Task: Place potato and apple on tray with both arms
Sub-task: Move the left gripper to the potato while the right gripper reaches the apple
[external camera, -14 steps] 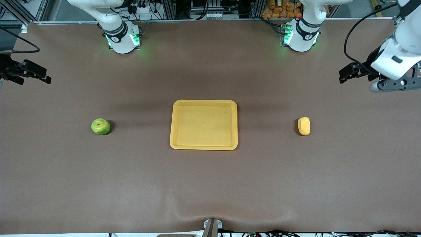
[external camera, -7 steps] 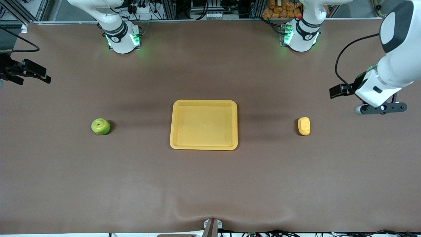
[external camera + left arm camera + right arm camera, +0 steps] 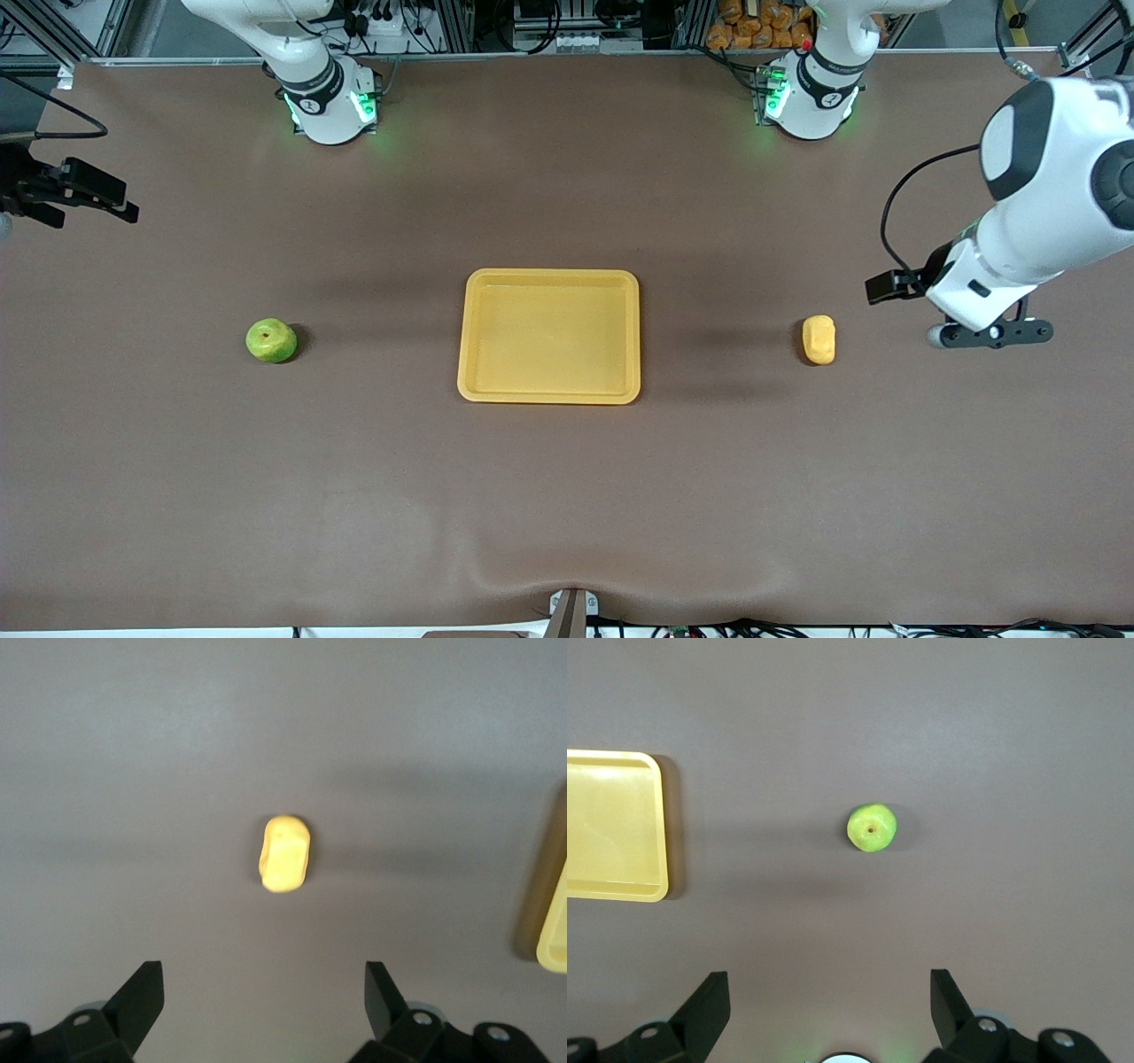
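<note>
Since a second ago my left gripper [image 3: 261,997] has dropped toward the potato [image 3: 819,339], now hovering over bare table at the left arm's end, fingers spread wide and holding nothing. My right gripper [image 3: 828,1001] waits, equally open, high over its end of the table (well apart from the apple [image 3: 271,340]). Both pieces lie on the table either side of the tray [image 3: 549,392], so I judge nothing is placed yet; both pickups remain.

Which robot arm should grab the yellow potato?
Probably the left one. Its left gripper hangs open above the table beside the potato, while the right gripper is over by the apple.
</note>
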{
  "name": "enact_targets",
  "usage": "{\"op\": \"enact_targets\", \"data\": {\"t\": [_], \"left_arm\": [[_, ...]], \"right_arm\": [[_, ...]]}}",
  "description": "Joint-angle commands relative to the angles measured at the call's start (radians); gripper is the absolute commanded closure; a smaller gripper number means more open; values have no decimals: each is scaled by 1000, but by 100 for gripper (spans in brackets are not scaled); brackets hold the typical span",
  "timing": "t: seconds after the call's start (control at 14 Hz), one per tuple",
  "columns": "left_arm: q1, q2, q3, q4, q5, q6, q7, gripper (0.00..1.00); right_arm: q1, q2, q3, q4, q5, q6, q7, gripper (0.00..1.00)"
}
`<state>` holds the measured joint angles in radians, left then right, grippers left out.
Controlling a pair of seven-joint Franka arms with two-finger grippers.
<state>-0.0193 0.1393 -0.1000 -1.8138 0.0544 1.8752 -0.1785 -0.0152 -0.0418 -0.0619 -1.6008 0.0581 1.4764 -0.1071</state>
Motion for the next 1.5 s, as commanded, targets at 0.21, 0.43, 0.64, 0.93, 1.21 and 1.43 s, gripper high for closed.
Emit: {"op": "enact_targets", "data": {"t": [0.21, 0.43, 0.64, 0.93, 1.21, 1.43], "left_arm": [[13, 26, 0, -169, -2, 267, 8, 0], [13, 63, 0, -196, -2, 340, 2, 0], [13, 103, 0, -226, -2, 425, 2, 0], [13, 149, 0, -265, -2, 512, 1, 0], [15, 181, 0, -295, -2, 571, 1, 0], [15, 207, 0, -312, -2, 610, 1, 0]], "right_arm": [[3, 5, 17, 60, 16, 12, -88, 0], [-8, 6, 11, 99, 14, 8, -141, 0], [-48, 52, 8, 70, 16, 8, -138, 0], [-66, 187, 8, 65, 23, 31, -128, 0], [-80, 254, 8, -57, 28, 143, -137, 0], [-85, 257, 8, -138, 26, 237, -148, 0]]}}
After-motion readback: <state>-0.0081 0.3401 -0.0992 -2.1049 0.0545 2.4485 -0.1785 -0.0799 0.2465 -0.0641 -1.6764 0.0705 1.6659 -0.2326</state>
